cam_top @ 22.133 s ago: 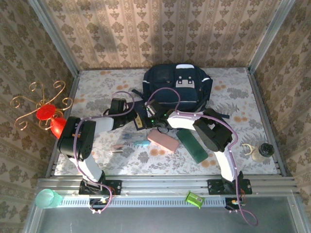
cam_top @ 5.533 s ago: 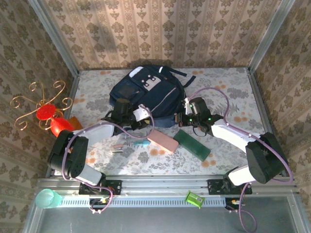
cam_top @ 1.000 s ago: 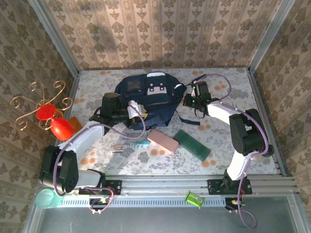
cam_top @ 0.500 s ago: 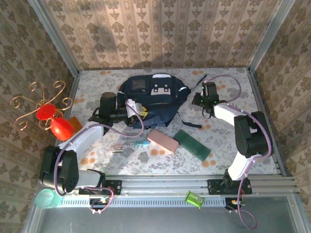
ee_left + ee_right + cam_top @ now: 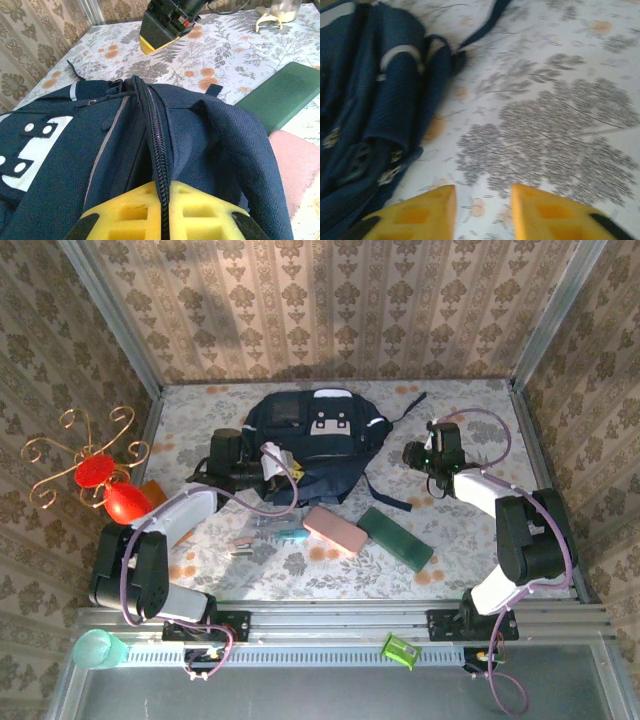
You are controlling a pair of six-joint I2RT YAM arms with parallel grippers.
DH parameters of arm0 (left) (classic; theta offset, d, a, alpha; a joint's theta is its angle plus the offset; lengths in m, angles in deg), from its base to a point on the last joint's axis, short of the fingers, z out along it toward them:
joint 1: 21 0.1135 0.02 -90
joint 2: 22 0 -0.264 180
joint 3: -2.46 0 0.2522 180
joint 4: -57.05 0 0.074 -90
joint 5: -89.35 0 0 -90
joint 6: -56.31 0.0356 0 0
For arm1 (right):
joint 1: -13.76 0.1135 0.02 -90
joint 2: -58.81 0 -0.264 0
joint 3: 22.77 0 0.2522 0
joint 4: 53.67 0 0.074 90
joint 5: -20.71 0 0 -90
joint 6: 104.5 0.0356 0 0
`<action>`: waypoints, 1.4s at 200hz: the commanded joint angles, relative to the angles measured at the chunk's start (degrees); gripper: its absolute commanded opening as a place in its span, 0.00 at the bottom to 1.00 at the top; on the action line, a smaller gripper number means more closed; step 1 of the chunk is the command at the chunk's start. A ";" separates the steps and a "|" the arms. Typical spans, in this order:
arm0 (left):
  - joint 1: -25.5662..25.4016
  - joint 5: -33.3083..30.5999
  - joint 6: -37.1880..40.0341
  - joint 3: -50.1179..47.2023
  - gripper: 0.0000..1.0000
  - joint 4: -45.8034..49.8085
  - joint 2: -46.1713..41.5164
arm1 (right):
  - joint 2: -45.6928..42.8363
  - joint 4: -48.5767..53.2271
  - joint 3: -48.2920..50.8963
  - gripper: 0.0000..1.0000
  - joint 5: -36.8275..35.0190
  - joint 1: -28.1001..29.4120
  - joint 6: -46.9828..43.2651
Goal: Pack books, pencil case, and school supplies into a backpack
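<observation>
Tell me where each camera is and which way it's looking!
Top external: fixed high behind the arms, looking down on the table; both arms show, with the left gripper and right gripper.
Left wrist: on the left arm, facing across the backpack toward the right gripper; the left gripper is pinched on the zip.
Right wrist: on the right arm, facing down at the table beside the backpack; the right gripper stands open.
Shared: all three see the backpack; top and left wrist both see the right gripper.

One backpack, one pink case, one green book, one teal tool.
</observation>
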 commanded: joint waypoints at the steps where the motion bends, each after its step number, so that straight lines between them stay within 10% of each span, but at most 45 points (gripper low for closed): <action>1: 0.56 1.13 -0.11 0.23 0.07 -4.65 -1.24 | 3.72 -4.48 -3.98 0.44 9.91 0.25 4.99; 81: 0.24 0.97 -0.72 -0.37 0.08 -4.03 -1.97 | 24.97 -3.58 -23.61 0.70 17.29 0.69 14.86; 151: 1.01 -4.19 0.32 0.82 0.08 -0.17 -0.45 | 23.22 -4.31 -22.94 0.02 16.80 -1.27 16.43; 280: 1.89 -32.12 -12.19 17.00 0.13 3.23 16.35 | -6.61 -12.29 4.55 0.02 8.96 2.54 21.76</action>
